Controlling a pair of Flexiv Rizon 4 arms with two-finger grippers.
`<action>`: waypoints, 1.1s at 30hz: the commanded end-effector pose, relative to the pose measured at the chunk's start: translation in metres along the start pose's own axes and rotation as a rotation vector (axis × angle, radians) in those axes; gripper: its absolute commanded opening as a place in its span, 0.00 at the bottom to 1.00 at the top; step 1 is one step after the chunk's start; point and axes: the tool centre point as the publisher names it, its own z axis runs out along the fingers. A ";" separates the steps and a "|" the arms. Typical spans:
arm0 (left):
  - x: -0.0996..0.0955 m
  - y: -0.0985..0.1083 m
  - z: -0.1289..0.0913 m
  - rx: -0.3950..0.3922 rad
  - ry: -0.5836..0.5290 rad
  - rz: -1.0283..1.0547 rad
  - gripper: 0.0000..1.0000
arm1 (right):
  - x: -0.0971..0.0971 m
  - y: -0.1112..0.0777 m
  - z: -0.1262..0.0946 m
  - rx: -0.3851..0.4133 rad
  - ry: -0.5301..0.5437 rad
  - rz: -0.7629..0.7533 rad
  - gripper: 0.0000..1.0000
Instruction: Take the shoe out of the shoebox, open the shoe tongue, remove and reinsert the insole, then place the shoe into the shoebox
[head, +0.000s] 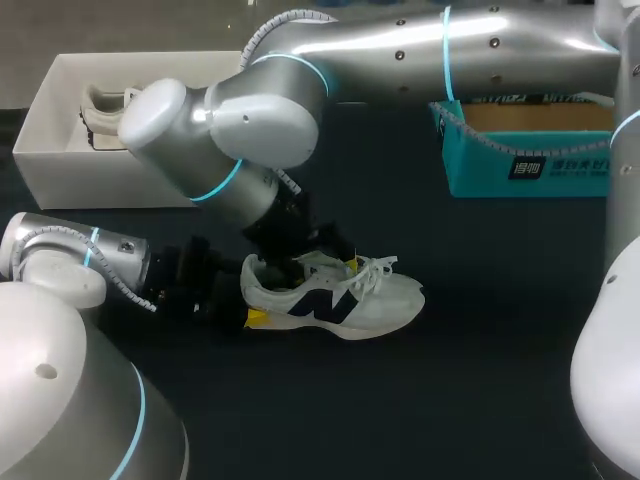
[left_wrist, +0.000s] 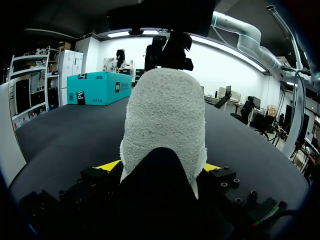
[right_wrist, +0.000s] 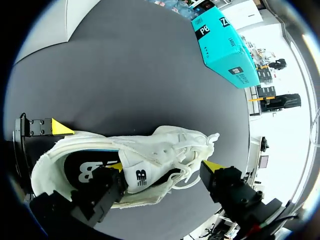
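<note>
A white shoe (head: 375, 300) with a dark side logo lies on its sole on the black table, toe to the right. My left gripper (head: 252, 292) is low at its heel. In the left wrist view the fuzzy white heel (left_wrist: 165, 120) fills the gap of that gripper (left_wrist: 160, 166), and both yellow tips press its sides. My right arm reaches in from above, and its gripper (head: 320, 262) hangs over the shoe's mouth. Seen from the right wrist, this gripper (right_wrist: 164, 166) stands open, its fingers astride the raised tongue (right_wrist: 141, 176). The white shoebox (head: 45, 135) sits at the back left.
A second pale shoe (head: 100, 115) lies inside the white shoebox. A teal carton (head: 520, 170) stands at the back right, also seen as a teal carton (right_wrist: 225, 42) beyond the shoe's toe. Bare black table (head: 480, 390) stretches in front of and right of the shoe.
</note>
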 end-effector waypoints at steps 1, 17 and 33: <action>-0.002 0.003 0.001 -0.002 0.002 -0.001 0.00 | -0.009 -0.003 -0.006 -0.008 0.012 0.153 0.46; -0.002 0.003 0.001 -0.002 0.002 -0.001 0.00 | -0.041 0.007 -0.020 0.063 0.210 0.228 0.04; -0.002 0.003 0.001 -0.002 0.002 -0.001 0.00 | -0.076 0.004 0.009 0.134 0.276 0.304 0.00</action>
